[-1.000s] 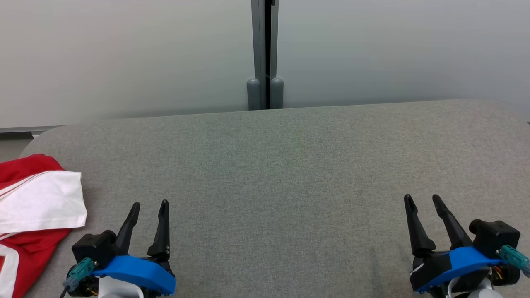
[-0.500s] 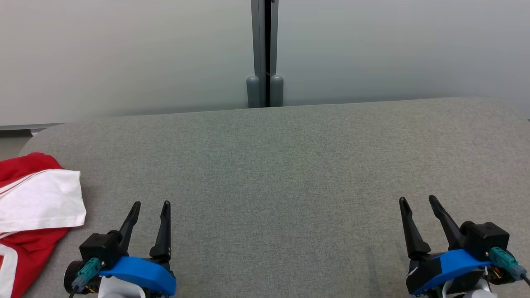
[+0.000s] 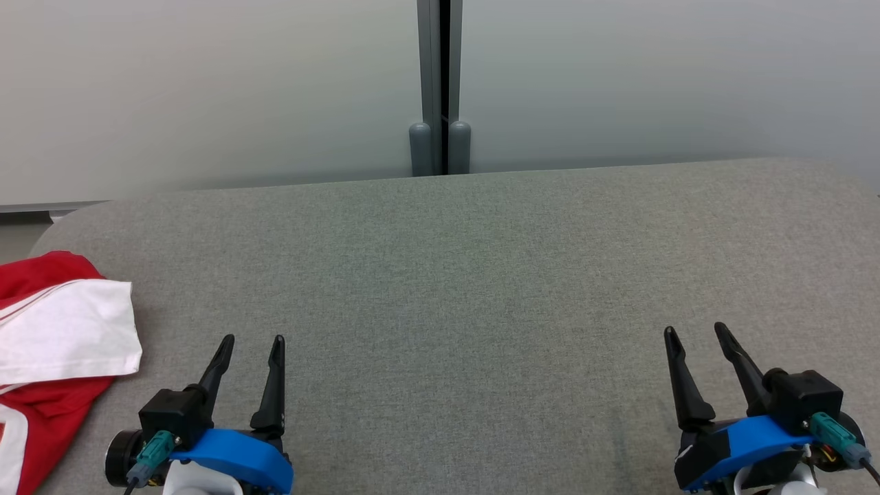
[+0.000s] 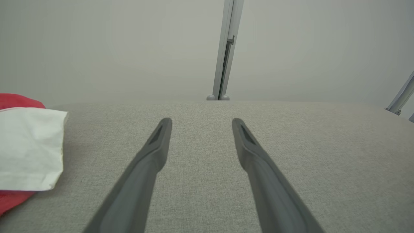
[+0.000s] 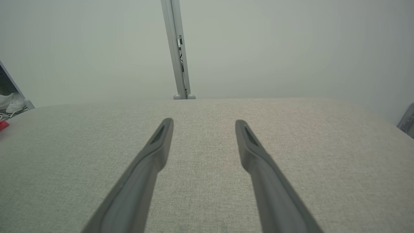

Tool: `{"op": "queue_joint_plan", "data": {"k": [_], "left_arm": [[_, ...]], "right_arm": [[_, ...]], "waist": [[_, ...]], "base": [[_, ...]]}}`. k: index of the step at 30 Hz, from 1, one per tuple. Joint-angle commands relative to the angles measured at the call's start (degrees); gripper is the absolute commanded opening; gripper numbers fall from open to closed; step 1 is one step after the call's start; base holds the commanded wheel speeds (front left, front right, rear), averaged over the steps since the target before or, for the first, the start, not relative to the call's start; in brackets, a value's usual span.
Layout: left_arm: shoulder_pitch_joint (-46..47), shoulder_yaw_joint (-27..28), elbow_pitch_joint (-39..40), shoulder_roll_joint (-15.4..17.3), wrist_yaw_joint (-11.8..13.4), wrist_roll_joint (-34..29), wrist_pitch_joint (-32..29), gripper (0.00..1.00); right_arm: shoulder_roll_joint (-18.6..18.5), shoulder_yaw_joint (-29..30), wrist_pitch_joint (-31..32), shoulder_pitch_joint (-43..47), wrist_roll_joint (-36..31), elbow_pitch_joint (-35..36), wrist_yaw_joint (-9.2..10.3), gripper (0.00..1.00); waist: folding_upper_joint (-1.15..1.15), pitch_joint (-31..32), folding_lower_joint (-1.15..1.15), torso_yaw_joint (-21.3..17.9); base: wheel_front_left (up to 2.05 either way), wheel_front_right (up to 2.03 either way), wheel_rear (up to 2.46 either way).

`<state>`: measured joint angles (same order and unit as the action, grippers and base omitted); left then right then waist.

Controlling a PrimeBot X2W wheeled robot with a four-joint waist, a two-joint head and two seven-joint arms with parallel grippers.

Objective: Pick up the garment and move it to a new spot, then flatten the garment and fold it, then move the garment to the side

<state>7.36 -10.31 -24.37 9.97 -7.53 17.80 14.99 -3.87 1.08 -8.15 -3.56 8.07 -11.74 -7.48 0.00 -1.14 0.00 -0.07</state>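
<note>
Reading this as the start of the job, the garment (image 3: 65, 330) is not yet picked up. It is red with a white panel lying over it. It sits at the counter's (image 3: 481, 275) left end, far to the left of the grey post (image 3: 440, 82) and much nearer the robot than the post is. How far it runs beyond the head view's left edge cannot be told, nor whether part of it hangs off the counter.

The left gripper (image 3: 252, 340) is left of the post and close to the robot, just beside the garment but not touching it. Its jaws are apart with nothing between them. The right gripper (image 3: 695, 328) is well to the right of the post, jaws likewise apart and bare. The wide grey stretch in front of the post looks like the natural new spot.

To do the pick well, the waist should probably turn leftward from the post first, so the whole garment comes into the head view. The left arm is the obvious one to reach. It should aim for a raised edge, such as the near corner of the white panel, rather than the flat middle where the jaws would only skid on cloth. Come down with the jaws wide, close on a good bunch, and lift high enough that the trailing part clears the counter. A grip on the white panel alone may let the red part drag.
</note>
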Motion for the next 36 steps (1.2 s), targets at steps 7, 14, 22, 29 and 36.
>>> {"op": "queue_joint_plan", "data": {"k": [7,14,22,29,36], "left_arm": [[0.6,0.58,-0.37,-0.32,0.08,-0.14,0.26,1.0],[1.33,1.3,-0.4,-0.39,0.21,-1.15,0.26,1.0],[2.88,3.18,0.17,-0.69,0.79,-2.9,0.26,1.0],[2.99,6.02,1.15,-0.8,1.16,-3.3,0.21,1.0],[1.85,9.04,1.7,-1.4,1.31,-3.7,0.21,1.0]], "right_arm": [[0.4,0.52,-0.34,0.48,0.54,0.16,-0.02,1.0],[0.54,1.07,-0.42,0.54,0.21,0.57,-0.02,1.0],[0.16,0.2,0.13,-0.5,-0.01,2.7,-0.02,1.0],[-0.66,-1.41,1.0,-1.67,0.25,4.68,-0.02,1.0],[-1.18,-2.87,2.05,-2.14,0.08,6.18,-0.02,1.0]], "waist": [[0.0,-0.07,0.0,0.08],[0.0,-0.27,0.0,1.07],[0.0,-1.5,0.0,7.4],[0.0,-2.36,0.0,14.89],[0.0,-2.99,0.0,20.88]], "base": [[0.0,0.0,0.0],[0.0,0.0,0.0],[0.0,0.0,0.0],[0.0,0.0,0.0],[0.0,0.0,0.0]]}}
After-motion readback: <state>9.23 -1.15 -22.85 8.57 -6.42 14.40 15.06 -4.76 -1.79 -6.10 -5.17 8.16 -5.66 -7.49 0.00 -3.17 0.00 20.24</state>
